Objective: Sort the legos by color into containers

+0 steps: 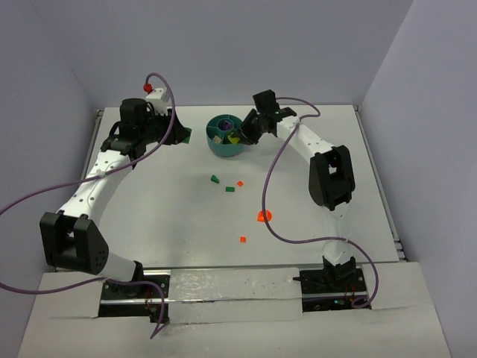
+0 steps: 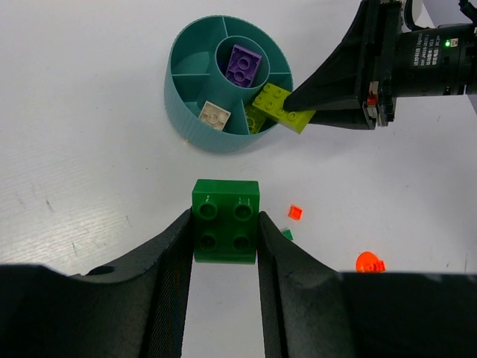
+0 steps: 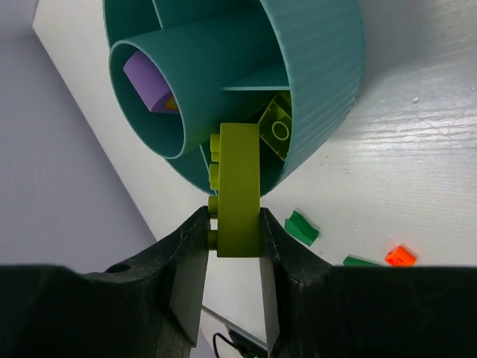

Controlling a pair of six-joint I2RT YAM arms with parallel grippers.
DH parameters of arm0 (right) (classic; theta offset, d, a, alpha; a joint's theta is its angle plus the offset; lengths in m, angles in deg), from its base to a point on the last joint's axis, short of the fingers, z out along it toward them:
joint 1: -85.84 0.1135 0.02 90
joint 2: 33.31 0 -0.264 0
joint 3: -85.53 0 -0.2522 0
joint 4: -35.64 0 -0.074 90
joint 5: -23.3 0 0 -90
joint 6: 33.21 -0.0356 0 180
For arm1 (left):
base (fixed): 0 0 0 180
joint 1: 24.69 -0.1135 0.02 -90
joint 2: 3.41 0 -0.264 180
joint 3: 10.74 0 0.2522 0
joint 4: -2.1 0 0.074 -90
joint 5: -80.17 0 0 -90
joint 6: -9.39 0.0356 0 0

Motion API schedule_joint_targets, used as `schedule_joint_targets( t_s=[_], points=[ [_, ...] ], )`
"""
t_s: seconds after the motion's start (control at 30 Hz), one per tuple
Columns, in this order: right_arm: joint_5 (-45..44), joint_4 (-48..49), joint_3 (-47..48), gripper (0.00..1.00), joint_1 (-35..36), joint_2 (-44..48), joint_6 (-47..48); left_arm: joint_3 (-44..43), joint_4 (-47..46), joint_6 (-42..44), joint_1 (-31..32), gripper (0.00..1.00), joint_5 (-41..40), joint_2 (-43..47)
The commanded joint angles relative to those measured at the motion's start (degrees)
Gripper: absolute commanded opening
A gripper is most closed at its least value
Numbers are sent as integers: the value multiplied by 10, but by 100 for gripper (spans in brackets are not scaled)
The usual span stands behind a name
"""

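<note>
Left fingers (image 2: 168, 261) are narrow, pinching a dark green square plastic brick (image 2: 226, 221) across its flat side walls, studs up. That looks like a good hold: parallel faces and nothing to crush. Right fingers (image 3: 186, 253) are just as narrow, clamping a lime-green flat plastic brick (image 3: 238, 194) edge-on, studded face against one finger. It sits right at the rim of the round teal plastic bowl (image 3: 328, 89), above a wedge holding another lime piece (image 3: 279, 128). These bricks look light, rigid and slick, so I'd expect them to pivot if gripped off-centre. Ahead of the left fingers, a purple brick (image 2: 243, 66) sits in the bowl's hub. Small green and orange-red bits (image 2: 295, 213) lie on the white surface (image 2: 82, 179) beside them.
</note>
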Motion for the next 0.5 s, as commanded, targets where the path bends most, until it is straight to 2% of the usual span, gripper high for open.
schedule_joint_targets(
  t_s=[0.0,0.07,0.17,0.3,0.47],
  points=[
    [15,26,28,47,5,5,-4,-6,-29,-17,-5,0,23,-3],
    [19,31,28,64,5,8,-5,-9,-31,-17,-5,0,24,-6],
    [23,34,32,76,5,10,-4,-11,-32,-18,-5,0,24,-8],
    [30,47,41,79,5,16,3,-9,-42,-22,-5,0,26,-9],
    [79,71,36,83,6,40,39,-23,-65,-9,-8,0,17,-24]
  ],
)
